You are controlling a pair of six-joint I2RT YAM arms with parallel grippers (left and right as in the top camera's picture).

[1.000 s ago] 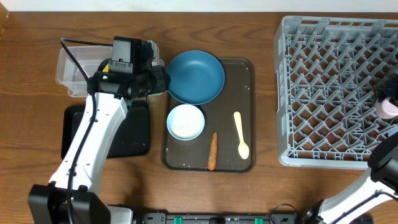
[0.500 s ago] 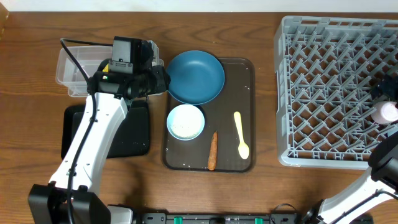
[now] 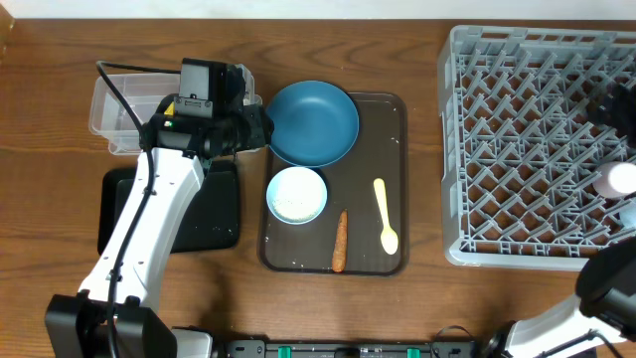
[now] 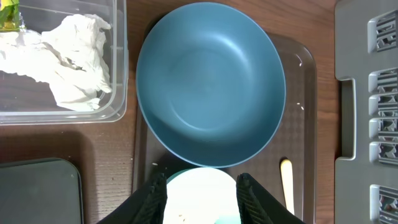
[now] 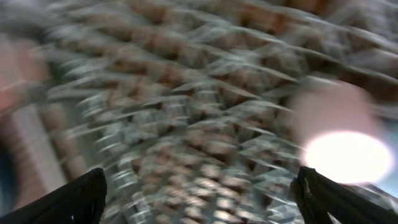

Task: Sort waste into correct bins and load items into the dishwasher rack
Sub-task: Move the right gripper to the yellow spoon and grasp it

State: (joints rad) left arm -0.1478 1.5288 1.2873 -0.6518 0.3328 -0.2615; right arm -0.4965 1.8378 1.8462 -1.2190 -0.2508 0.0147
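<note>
My left gripper [image 4: 202,179] hangs open above the tray's left side, nothing held. Below its fingers lies the white bowl [image 3: 296,194] with rice grains in it. Just beyond is the dark blue plate [image 3: 313,122]. The yellow spoon [image 3: 385,227] and the carrot stick [image 3: 339,242] lie on the brown tray [image 3: 383,139]. White tissue [image 4: 68,56] and a wrapper [image 4: 9,12] lie in the clear tub [image 3: 109,119]. My right gripper [image 5: 199,180] is wide open and empty over the grey rack [image 3: 527,149]. The pink cup [image 3: 622,180] stands in the rack at its right edge.
The black tray bin [image 3: 214,214] lies under my left arm, in front of the clear tub. The right wrist view is blurred by motion. The rack's left wall [image 4: 367,112] shows at the right of the left wrist view.
My right gripper has opened and let go of the pink cup, which stays in the rack. The gripper has moved away toward the far side. The left arm has held still.
</note>
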